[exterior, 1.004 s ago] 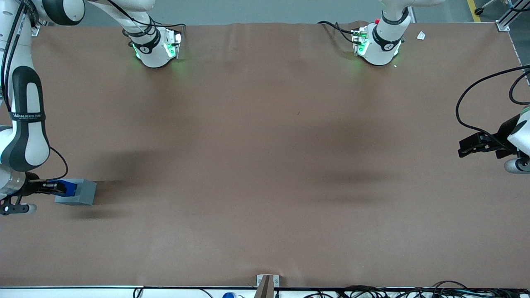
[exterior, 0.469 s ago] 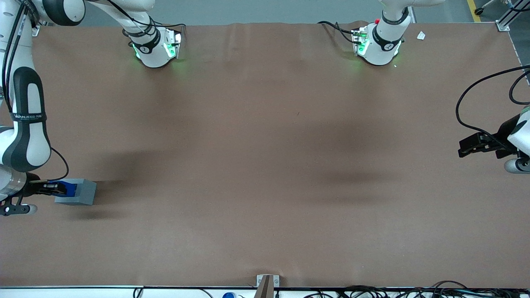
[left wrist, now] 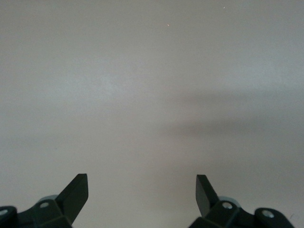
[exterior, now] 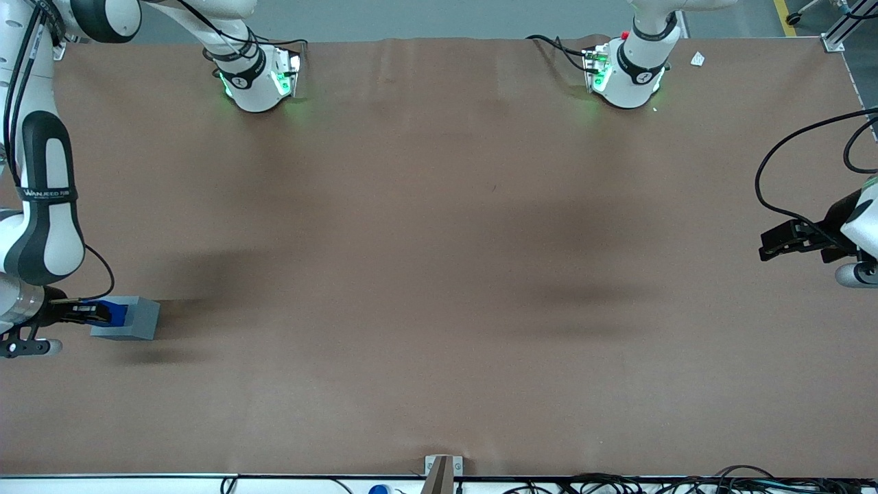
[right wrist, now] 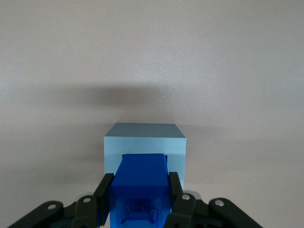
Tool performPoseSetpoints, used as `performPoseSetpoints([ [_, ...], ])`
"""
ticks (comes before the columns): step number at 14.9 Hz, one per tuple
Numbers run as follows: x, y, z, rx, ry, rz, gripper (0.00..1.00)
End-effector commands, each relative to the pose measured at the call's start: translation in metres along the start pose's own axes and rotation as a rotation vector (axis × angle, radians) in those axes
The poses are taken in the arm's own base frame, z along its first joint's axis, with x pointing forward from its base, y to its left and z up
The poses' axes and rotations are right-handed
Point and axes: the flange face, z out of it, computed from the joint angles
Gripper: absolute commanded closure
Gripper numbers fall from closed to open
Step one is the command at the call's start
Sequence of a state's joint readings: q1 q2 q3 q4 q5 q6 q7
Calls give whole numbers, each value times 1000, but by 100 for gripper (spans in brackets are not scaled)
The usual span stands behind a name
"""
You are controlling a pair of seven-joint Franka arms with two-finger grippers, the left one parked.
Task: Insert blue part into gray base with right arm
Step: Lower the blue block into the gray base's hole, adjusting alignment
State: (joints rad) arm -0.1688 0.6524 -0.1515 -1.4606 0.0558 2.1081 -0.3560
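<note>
Desk (exterior: 439, 274): brown, bare around the work. Right arm (exterior: 41, 226) at the desk's working-arm edge. Gray base (right wrist: 145, 145) sits there, open room toward the parked arm's end. End effector (right wrist: 138, 192) clamped on blue part (right wrist: 140, 183), over the recess. Insertion step; next needs straight lowering, squared to the rim.

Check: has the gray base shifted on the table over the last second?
No. The gray base sits at the same spot on the brown table; the gripper holds the blue part at its top.

a brown table cover (exterior: 439, 274), with cables (exterior: 617, 484) along its near edge.
</note>
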Motion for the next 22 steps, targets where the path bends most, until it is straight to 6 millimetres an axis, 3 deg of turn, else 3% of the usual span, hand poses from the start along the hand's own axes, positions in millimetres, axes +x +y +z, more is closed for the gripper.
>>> performPoseSetpoints([
  [1, 4, 3, 1, 10, 9, -5, 99],
  [22, -2, 10, 7, 25, 2, 18, 99],
])
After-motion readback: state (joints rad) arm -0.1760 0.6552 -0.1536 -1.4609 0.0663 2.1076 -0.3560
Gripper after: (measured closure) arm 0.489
